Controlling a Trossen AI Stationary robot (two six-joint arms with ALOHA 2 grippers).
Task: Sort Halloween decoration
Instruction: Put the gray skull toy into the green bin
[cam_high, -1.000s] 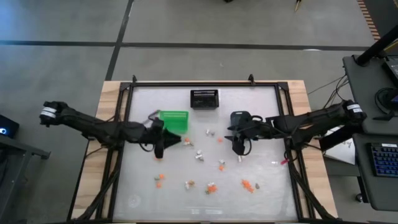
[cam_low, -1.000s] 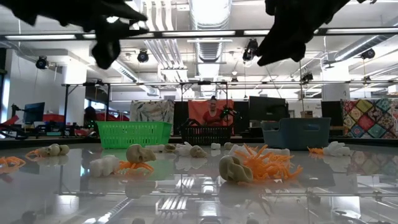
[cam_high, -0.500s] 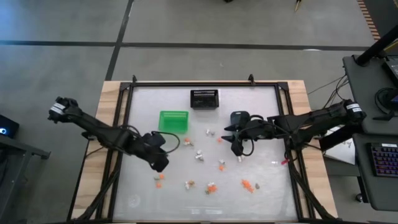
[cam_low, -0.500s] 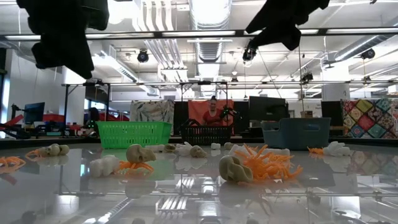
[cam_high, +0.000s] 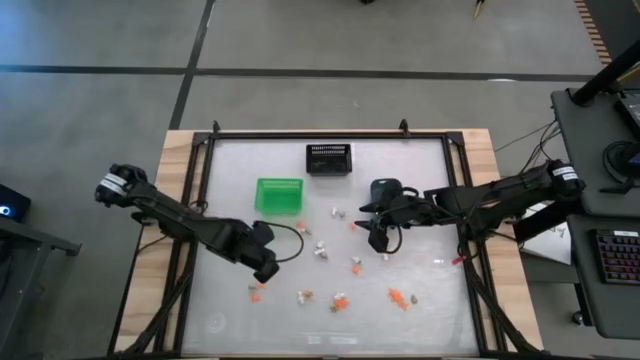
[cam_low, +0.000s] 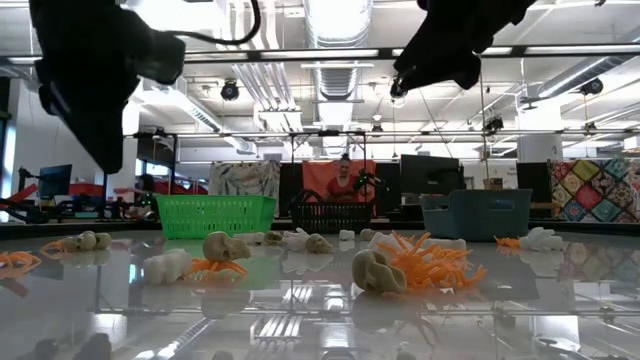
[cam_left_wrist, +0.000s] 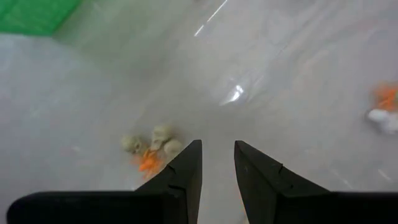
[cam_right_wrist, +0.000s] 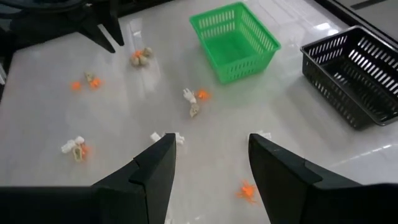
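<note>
The left hand (cam_high: 266, 271), fingers apart and empty, hovers just above a tan-and-orange trinket cluster (cam_left_wrist: 151, 148); the right hand (cam_high: 379, 240) hangs open, empty.

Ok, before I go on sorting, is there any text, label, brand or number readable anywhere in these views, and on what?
None can be read.
Green bin, black mesh bin, trinkets: no markings visible.
Keyboard at the high view's right edge: keys too small to read.
Room behind the table in the low view: nothing legible.
</note>
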